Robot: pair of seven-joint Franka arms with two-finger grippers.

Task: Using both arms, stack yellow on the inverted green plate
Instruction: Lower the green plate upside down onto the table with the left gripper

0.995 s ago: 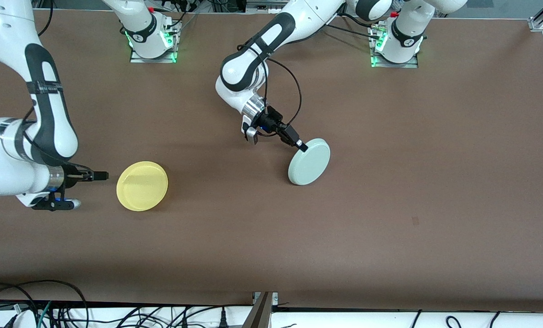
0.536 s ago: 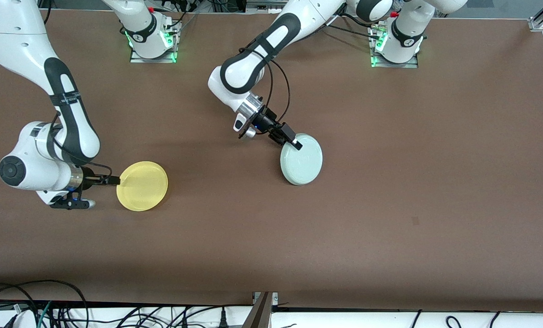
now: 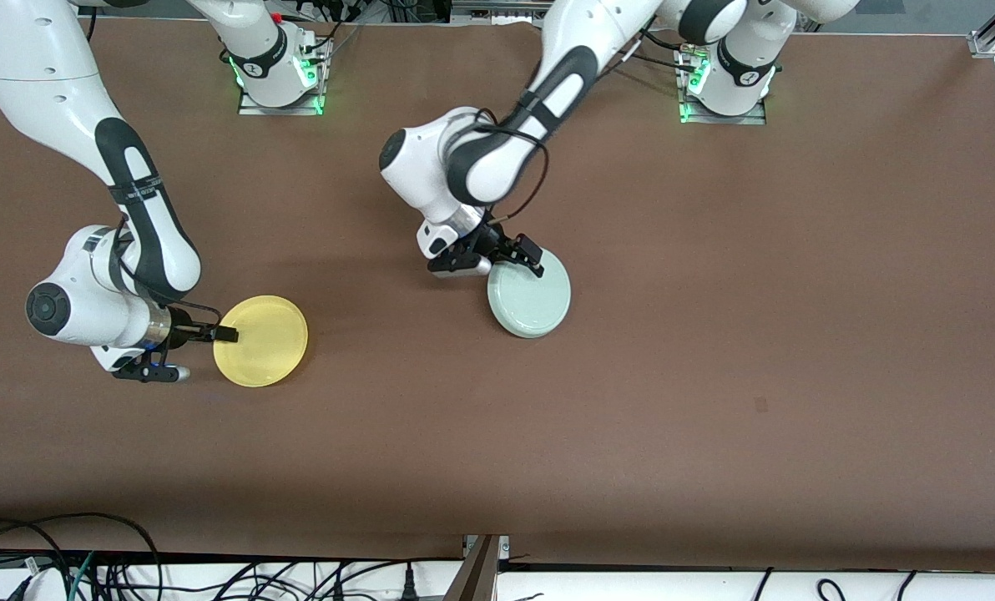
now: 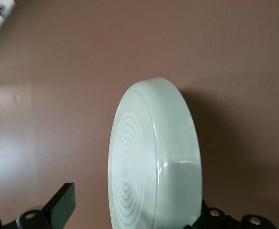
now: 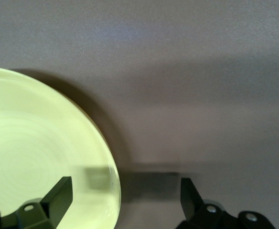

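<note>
The yellow plate (image 3: 261,340) lies flat, rim up, toward the right arm's end of the table. My right gripper (image 3: 225,335) is low at its edge and open. In the right wrist view, one finger (image 5: 58,198) is over the yellow plate (image 5: 34,157) and the other is off it, so my right gripper (image 5: 125,193) straddles the rim. The pale green plate (image 3: 531,296) rests near the table's middle with its ringed underside showing (image 4: 144,162). My left gripper (image 3: 531,255) is at its rim and open (image 4: 130,210). One finger (image 4: 63,205) stands apart from the plate.
The brown table (image 3: 714,376) carries only the two plates. Both arm bases (image 3: 276,71) stand along the edge farthest from the front camera. Cables hang below the edge nearest the front camera.
My left arm turned the tilted green plate down toward the table and shifted it toward the right arm's end. My right gripper moved in from beside the yellow plate until it straddled the rim.
</note>
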